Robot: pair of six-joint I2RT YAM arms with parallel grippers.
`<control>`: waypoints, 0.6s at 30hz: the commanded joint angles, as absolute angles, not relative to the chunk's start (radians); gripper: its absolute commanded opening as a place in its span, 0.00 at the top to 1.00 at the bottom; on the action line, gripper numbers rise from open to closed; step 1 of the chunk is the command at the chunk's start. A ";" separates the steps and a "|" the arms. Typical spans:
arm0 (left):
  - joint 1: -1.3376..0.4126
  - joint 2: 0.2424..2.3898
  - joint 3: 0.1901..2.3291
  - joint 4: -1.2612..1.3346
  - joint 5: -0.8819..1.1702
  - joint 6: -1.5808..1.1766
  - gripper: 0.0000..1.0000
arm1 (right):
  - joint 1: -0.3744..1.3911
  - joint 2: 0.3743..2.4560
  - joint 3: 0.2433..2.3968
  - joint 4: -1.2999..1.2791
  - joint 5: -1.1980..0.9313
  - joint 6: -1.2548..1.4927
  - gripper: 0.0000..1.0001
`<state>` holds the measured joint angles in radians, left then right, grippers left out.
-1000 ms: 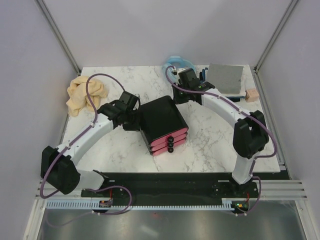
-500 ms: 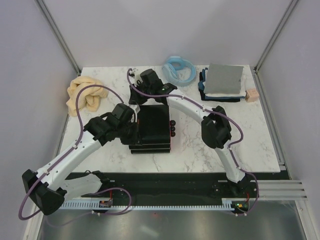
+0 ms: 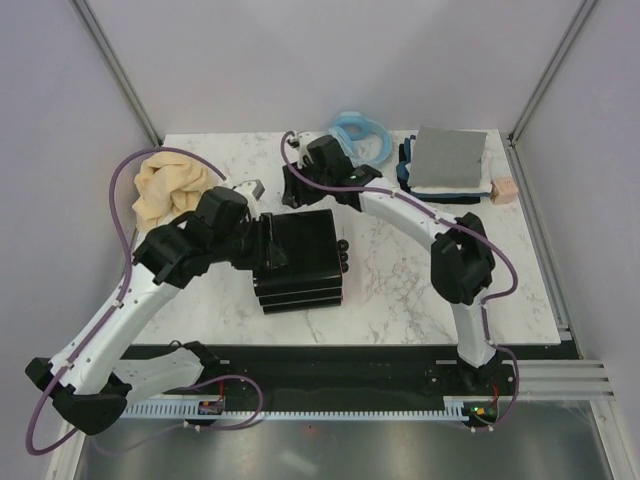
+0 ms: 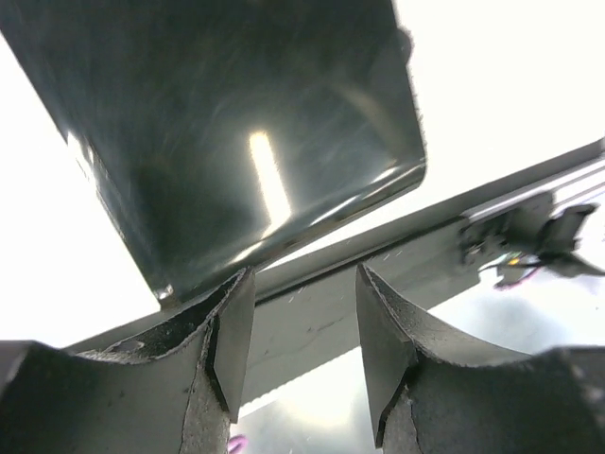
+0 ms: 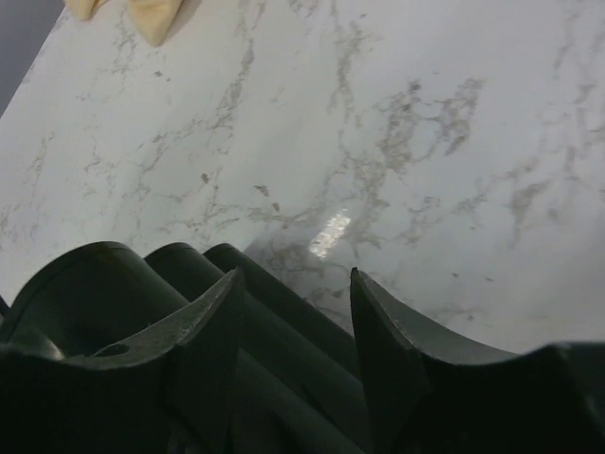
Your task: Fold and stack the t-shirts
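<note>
A pale yellow t-shirt [image 3: 165, 188] lies crumpled at the table's back left; a corner of it shows in the right wrist view [image 5: 142, 14]. At the back right sits a folded pile with a grey t-shirt [image 3: 448, 160] on top and white and navy layers under it. My left gripper [image 3: 266, 252] [image 4: 302, 284] is open at the left side of the black box [image 3: 300, 258] [image 4: 236, 142], with nothing between its fingers. My right gripper [image 3: 297, 196] [image 5: 295, 284] is open over the box's back edge [image 5: 142, 293].
A light blue ring [image 3: 358, 135] lies at the back, just behind my right wrist. A small pink block [image 3: 503, 188] sits beside the folded pile. Bare marble table [image 3: 400, 290] shows to the right of the black box.
Both grippers have opened and let go of the black box, which now lies square in the middle. My left arm lifted toward the back; my right wrist shifted left.
</note>
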<state>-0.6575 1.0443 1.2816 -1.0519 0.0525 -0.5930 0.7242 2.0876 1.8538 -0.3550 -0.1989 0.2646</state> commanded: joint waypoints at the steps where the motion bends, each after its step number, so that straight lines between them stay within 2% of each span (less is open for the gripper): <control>1: -0.655 1.118 1.429 -1.052 0.021 -0.537 0.45 | 0.597 1.883 1.761 -0.353 -0.124 0.261 0.44; 7: -0.655 1.233 1.477 -0.947 0.044 -0.492 0.48 | 0.538 1.671 1.517 -0.422 -0.075 0.221 0.53; 10: -0.655 1.317 1.523 -0.907 0.038 -0.471 0.49 | 0.538 1.588 1.395 -0.423 -0.090 0.242 0.69; 13: -0.655 1.377 1.571 -0.888 0.031 -0.462 0.52 | 0.537 1.530 1.316 -0.433 -0.113 0.253 0.94; 14: -0.655 1.385 1.580 -0.884 0.025 -0.460 0.55 | 0.537 1.513 1.283 -0.434 -0.118 0.258 1.00; 15: -0.655 1.400 1.597 -0.877 0.017 -0.460 0.61 | 0.538 1.494 1.264 -0.437 -0.123 0.264 1.00; 18: -0.649 1.422 1.635 -0.864 0.003 -0.459 0.88 | 0.538 1.425 1.192 -0.452 -0.152 0.282 1.00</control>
<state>-0.6563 1.4181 1.5410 -0.9287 0.0319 -0.5014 0.5419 1.5181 1.2625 -0.4309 -0.1146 0.2581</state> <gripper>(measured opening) 0.248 0.009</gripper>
